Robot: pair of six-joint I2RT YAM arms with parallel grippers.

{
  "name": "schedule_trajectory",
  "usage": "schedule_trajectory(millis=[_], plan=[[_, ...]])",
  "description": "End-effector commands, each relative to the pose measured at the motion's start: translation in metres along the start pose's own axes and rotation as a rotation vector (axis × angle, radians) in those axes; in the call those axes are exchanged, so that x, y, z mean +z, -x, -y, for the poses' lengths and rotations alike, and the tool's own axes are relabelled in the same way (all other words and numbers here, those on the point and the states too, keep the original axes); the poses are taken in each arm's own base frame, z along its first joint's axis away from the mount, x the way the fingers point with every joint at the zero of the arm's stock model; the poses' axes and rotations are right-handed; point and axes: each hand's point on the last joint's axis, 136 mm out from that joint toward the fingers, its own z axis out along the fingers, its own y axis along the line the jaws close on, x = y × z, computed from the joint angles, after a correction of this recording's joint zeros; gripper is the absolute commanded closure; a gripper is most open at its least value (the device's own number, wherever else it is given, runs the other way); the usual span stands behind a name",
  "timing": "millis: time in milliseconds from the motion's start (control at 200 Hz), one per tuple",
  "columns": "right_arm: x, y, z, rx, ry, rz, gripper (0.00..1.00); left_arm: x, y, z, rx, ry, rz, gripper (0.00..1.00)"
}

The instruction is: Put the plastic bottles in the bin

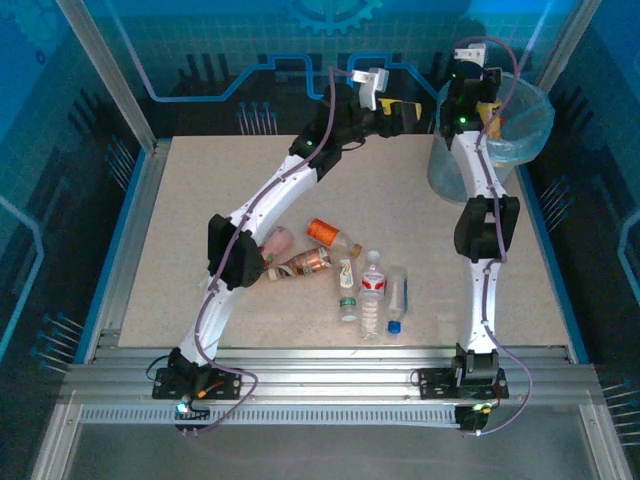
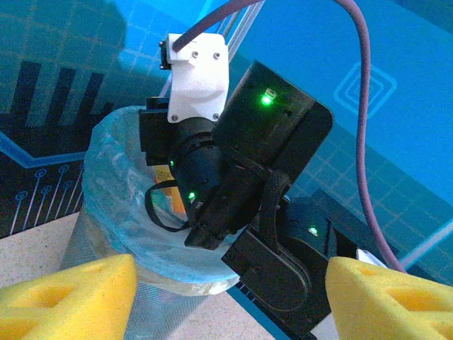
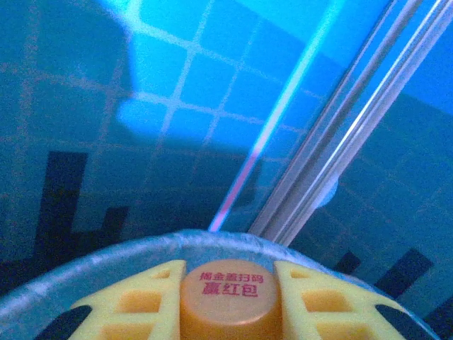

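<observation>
The whole surface (image 1: pixel 200 230) is seen from high above, behind the arm bases (image 1: pixel 190 380). The bin (image 1: pixel 530 115) is shared by all three views: far off from above, close by from the left wrist, and very near, at its rim, from the right wrist.

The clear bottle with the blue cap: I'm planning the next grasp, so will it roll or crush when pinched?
This bottle lies on its side on the table, so a sideways nudge would probably roll it. It looks see-through and empty, so likely light and apt to dent under a firm pinch.
</observation>
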Motion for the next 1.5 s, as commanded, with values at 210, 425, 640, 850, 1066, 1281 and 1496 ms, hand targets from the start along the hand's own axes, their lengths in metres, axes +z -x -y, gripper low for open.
schedule_trajectory(millis=[210,425,640,850,1066,1281,1496], plan=[[-0.021,0.026,0.072,0.228,-0.06,0.015,0.24,0.002,-0.007,-0.004,-0.032,0.006,-0.013,0.28],[-0.031,0.016,0.065,0.301,-0.001,-0.025,0.26,-0.001,-0.008,0.002,-0.045,0.008,-0.019,0.29],[-0.048,0.023,0.031,0.353,0.204,-0.07,0.26,-0.011,-0.008,0.001,-0.06,0.058,-0.039,0.29],[-0.083,0.044,0.003,0.379,0.39,-0.084,0.26,-0.029,-0.003,0.003,-0.075,0.13,-0.073,0.29],[-0.102,0.055,0.011,0.37,0.397,-0.128,0.26,-0.048,0.007,0.015,-0.058,0.152,-0.084,0.29],[-0.122,0.072,0.028,0.388,0.399,-0.177,0.25,-0.07,0.011,0.027,-0.044,0.173,-0.111,0.29],[-0.173,0.11,0.026,0.357,0.498,-0.108,0.25,-0.108,0.016,0.039,0.011,0.221,-0.113,0.29]])
